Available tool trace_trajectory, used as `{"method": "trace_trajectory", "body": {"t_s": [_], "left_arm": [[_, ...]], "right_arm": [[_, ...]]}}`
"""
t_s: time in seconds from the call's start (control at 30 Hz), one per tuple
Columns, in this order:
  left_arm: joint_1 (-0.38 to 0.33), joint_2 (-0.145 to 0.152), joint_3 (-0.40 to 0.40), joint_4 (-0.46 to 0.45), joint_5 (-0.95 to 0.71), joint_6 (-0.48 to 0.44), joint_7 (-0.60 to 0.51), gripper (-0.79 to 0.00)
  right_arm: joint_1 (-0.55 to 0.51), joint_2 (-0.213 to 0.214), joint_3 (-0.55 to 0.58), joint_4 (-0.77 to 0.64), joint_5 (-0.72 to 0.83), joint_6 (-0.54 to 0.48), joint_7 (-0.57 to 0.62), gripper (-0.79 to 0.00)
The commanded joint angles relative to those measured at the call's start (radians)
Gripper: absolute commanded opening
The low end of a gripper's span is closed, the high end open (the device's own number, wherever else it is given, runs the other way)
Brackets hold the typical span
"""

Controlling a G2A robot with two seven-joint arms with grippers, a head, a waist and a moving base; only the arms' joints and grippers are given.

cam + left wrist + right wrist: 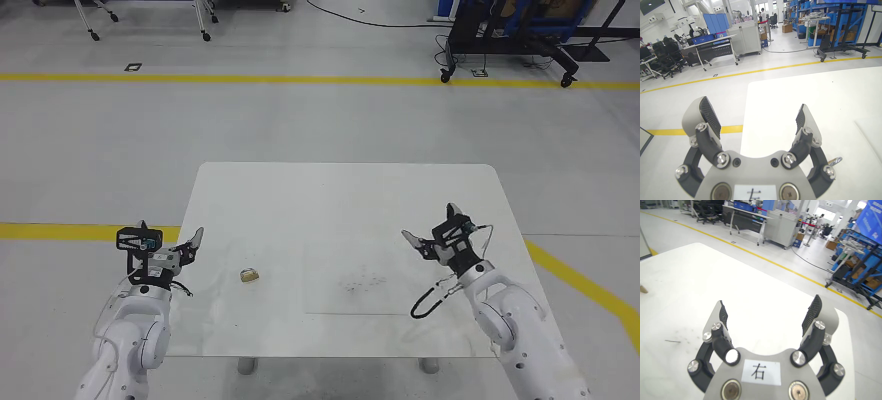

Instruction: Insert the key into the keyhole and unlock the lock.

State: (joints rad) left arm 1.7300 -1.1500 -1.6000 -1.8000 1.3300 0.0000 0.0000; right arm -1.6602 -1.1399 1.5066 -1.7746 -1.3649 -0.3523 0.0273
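White table (330, 200) on a pale workshop floor crossed by yellow lines (300, 78). On it, the small brass lock (249, 275) lies toward the front left part, inside the left edge and short of the front edge. From the left wrist its silver shackle and a bit of its body peek out (835, 161) past the gripper's frame. From the right wrist a corner of it shows far off (642, 289).

Bare tabletop stretches behind the lock and to its right, as far as a pale rectangular sheet (390, 250) that lies flat near the middle front. Faint dark smudges (365, 283) mark the sheet. Among them is a thin grey sliver (672, 341) – too small to tell whether it is the key.

At the table's left edge hangs the left gripper (170, 232), near the lock but not touching it. Its ribbed fingers are spread wide (753, 106) with nothing between them – one finger is over the floor, the other over the tabletop.

Over the right side of the table sits the right gripper (430, 224), well apart from the lock. It too is spread wide and holds nothing (768, 300), with bare tabletop under it and the table's far right corner just beyond.
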Motion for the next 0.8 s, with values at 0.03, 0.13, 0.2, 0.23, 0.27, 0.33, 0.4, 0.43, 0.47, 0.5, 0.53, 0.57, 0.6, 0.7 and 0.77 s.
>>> {"method": "trace_trajectory", "body": {"t_s": [0.03, 0.13, 0.2, 0.23, 0.27, 0.33, 0.4, 0.43, 0.47, 0.5, 0.53, 0.57, 0.6, 0.7, 0.77], "left_arm": [[0.0, 0.0, 0.0, 0.0, 0.0, 0.0, 0.0, 0.0], [0.0, 0.0, 0.0, 0.0, 0.0, 0.0, 0.0, 0.0], [0.0, 0.0, 0.0, 0.0, 0.0, 0.0, 0.0, 0.0], [0.0, 0.0, 0.0, 0.0, 0.0, 0.0, 0.0, 0.0], [0.0, 0.0, 0.0, 0.0, 0.0, 0.0, 0.0, 0.0], [0.0, 0.0, 0.0, 0.0, 0.0, 0.0, 0.0, 0.0], [0.0, 0.0, 0.0, 0.0, 0.0, 0.0, 0.0, 0.0], [0.0, 0.0, 0.0, 0.0, 0.0, 0.0, 0.0, 0.0], [0.0, 0.0, 0.0, 0.0, 0.0, 0.0, 0.0, 0.0], [0.0, 0.0, 0.0, 0.0, 0.0, 0.0, 0.0, 0.0], [0.0, 0.0, 0.0, 0.0, 0.0, 0.0, 0.0, 0.0], [0.0, 0.0, 0.0, 0.0, 0.0, 0.0, 0.0, 0.0], [0.0, 0.0, 0.0, 0.0, 0.0, 0.0, 0.0, 0.0], [0.0, 0.0, 0.0, 0.0, 0.0, 0.0, 0.0, 0.0], [0.0, 0.0, 0.0, 0.0, 0.0, 0.0, 0.0, 0.0]], "right_arm": [[0.019, 0.005, -0.015, 0.021, 0.001, -0.117, -0.009, 0.0], [0.041, 0.012, -0.021, 0.048, -0.007, -0.244, -0.028, 0.0], [0.059, 0.017, -0.03, 0.066, -0.017, -0.338, -0.04, 0.0], [0.07, 0.02, -0.034, 0.077, -0.024, -0.383, -0.048, 0.0], [0.081, 0.023, -0.039, 0.088, -0.034, -0.426, -0.054, 0.0], [0.104, 0.027, -0.051, 0.108, -0.061, -0.479, -0.063, 0.0], [0.125, 0.03, -0.069, 0.123, -0.078, -0.535, -0.082, 0.0], [0.136, 0.031, -0.078, 0.127, -0.093, -0.565, -0.095, 0.0], [0.146, 0.034, -0.088, 0.129, -0.11, -0.604, -0.112, 0.0], [0.158, 0.037, -0.099, 0.129, -0.135, -0.645, -0.129, 0.0], [0.169, 0.04, -0.117, 0.128, -0.17, -0.66, -0.143, 0.0], [0.179, 0.044, -0.145, 0.123, -0.21, -0.66, -0.163, -0.031], [0.192, 0.05, -0.177, 0.124, -0.252, -0.66, -0.192, -0.086], [0.25, 0.076, -0.276, 0.181, -0.344, -0.66, -0.304, -0.286], [0.302, 0.092, -0.334, 0.228, -0.399, -0.66, -0.344, -0.431]]}}
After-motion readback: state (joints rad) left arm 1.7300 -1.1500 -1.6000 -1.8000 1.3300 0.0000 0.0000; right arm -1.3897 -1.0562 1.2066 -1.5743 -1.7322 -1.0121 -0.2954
